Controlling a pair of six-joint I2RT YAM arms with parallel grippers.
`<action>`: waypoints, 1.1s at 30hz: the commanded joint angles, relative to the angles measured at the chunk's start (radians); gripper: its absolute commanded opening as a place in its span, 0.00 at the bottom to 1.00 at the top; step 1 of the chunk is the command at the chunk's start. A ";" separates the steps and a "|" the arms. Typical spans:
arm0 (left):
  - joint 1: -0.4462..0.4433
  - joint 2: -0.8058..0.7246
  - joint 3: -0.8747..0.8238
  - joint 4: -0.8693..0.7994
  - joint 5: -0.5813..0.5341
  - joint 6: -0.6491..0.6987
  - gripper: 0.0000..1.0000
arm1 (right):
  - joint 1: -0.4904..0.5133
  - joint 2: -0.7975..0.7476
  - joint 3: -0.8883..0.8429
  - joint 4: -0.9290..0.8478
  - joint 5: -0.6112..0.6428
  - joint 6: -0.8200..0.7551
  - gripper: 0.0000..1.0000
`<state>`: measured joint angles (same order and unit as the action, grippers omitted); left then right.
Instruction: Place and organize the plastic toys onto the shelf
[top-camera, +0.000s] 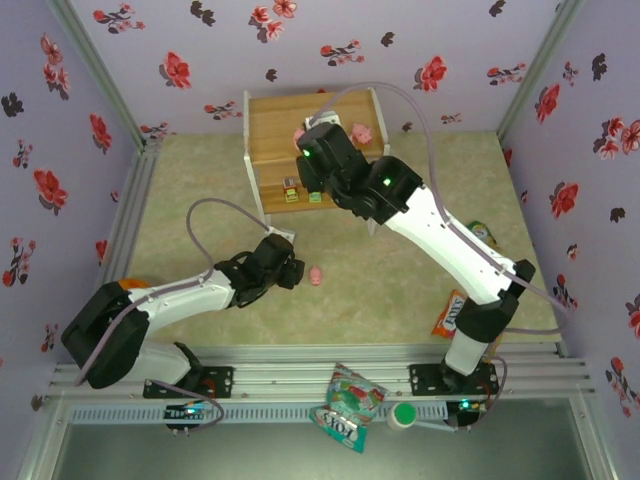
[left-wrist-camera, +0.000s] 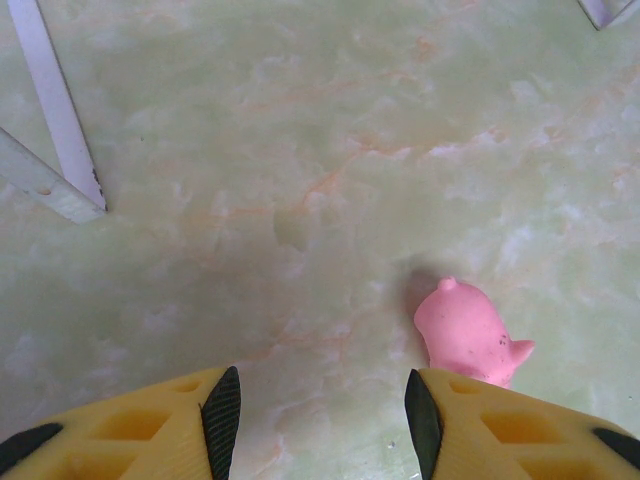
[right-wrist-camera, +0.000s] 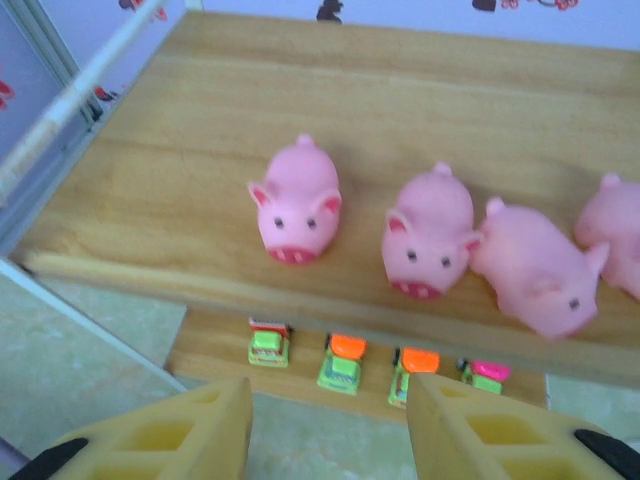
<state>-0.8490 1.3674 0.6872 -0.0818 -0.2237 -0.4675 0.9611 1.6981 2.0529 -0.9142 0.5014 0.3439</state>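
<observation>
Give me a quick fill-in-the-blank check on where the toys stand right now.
1. The upper board of the shelf carries ____ pink pigs.
2. The four blocky toys stand in a row on the ____ board.
3. Just ____ pig lies on the table, beside the left gripper.
4. The right gripper, jaws apart in front of the shelf, holds ____.
Missing words: four; lower; one; nothing.
</observation>
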 joint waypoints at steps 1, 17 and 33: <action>-0.007 -0.026 0.002 0.022 -0.005 0.020 0.52 | 0.011 -0.085 -0.100 0.060 0.031 0.020 0.46; -0.100 0.072 0.071 0.016 -0.058 0.001 0.65 | 0.018 -0.364 -0.621 0.144 0.021 0.142 0.47; -0.165 0.153 0.151 -0.029 -0.133 -0.129 0.65 | -0.047 -0.509 -0.933 0.215 -0.039 0.208 0.55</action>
<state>-1.0065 1.4998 0.8104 -0.0837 -0.3141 -0.5377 0.9340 1.2259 1.1610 -0.7284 0.4824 0.5148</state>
